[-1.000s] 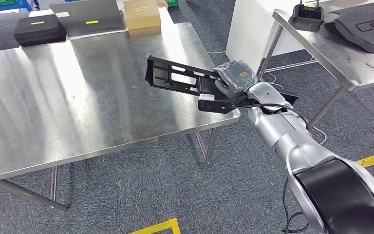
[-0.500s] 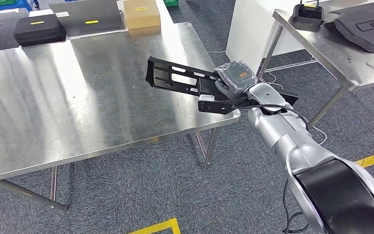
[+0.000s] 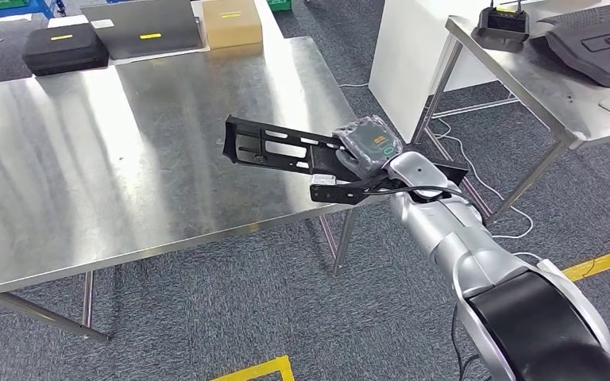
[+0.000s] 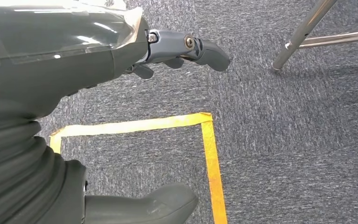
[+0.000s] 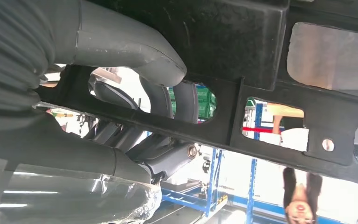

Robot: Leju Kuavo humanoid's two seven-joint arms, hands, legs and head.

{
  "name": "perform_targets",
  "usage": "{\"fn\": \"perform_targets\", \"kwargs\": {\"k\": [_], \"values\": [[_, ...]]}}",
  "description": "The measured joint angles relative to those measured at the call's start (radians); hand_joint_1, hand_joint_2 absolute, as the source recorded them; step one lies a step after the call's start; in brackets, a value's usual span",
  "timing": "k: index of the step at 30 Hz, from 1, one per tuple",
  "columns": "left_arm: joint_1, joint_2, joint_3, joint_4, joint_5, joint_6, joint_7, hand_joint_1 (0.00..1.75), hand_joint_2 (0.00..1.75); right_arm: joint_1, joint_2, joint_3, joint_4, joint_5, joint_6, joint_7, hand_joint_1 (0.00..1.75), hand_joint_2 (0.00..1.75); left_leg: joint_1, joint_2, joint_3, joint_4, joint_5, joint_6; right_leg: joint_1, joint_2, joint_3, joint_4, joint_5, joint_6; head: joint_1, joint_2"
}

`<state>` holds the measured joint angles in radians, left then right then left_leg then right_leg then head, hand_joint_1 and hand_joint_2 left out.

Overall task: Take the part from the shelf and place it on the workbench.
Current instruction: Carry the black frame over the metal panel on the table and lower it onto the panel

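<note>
Right hand (image 3: 363,152) gripping black slotted part (image 3: 282,147) above steel workbench (image 3: 87,159); left hand (image 4: 121,51) open, hanging over carpet.

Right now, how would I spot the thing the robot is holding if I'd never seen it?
Find the big shiny table in the middle. Over its right front corner the robot's right hand holds a part in the air. It is a long, flat black frame with cut-out holes, unlike the closed case and cardboard box lying at the far edge.
</note>
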<state>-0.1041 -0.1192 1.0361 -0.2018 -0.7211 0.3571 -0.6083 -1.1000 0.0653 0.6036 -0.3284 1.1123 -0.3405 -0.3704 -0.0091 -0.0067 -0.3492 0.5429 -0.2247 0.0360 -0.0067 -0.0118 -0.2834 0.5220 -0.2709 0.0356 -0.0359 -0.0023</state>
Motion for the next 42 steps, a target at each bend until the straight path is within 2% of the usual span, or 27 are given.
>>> {"fn": "perform_targets", "kwargs": {"k": [37, 39, 42], "values": [[-0.001, -0.009, 0.000, 0.000, -0.018, -0.006, 0.042, 0.00, 1.75, 0.009, -0.020, -0.018, -0.007, -0.007, 0.000, 0.016, 1.75, 1.75, 0.000, -0.001, 0.002, -0.001, 0.000, 0.000, 0.000, -0.001, 0.004, -0.003, 0.000, 0.000, 0.000, 0.000], [-0.002, -0.009, 0.000, 0.000, -0.018, -0.006, 0.043, 0.00, 1.75, 0.008, -0.018, -0.020, -0.007, -0.008, 0.001, 0.016, 1.75, 1.75, 0.000, -0.001, -0.012, 0.024, -0.010, -0.001, -0.001, -0.001, -0.011, 0.024, -0.008, 0.001, 0.000, 0.000], [-0.003, -0.009, 0.000, 0.000, -0.018, -0.007, 0.044, 0.00, 1.75, 0.006, -0.016, -0.024, -0.007, -0.008, 0.003, 0.016, 1.75, 1.75, -0.001, -0.001, -0.085, 0.147, -0.060, 0.000, -0.003, -0.001, -0.085, 0.147, -0.058, 0.001, 0.000, 0.000]]}}
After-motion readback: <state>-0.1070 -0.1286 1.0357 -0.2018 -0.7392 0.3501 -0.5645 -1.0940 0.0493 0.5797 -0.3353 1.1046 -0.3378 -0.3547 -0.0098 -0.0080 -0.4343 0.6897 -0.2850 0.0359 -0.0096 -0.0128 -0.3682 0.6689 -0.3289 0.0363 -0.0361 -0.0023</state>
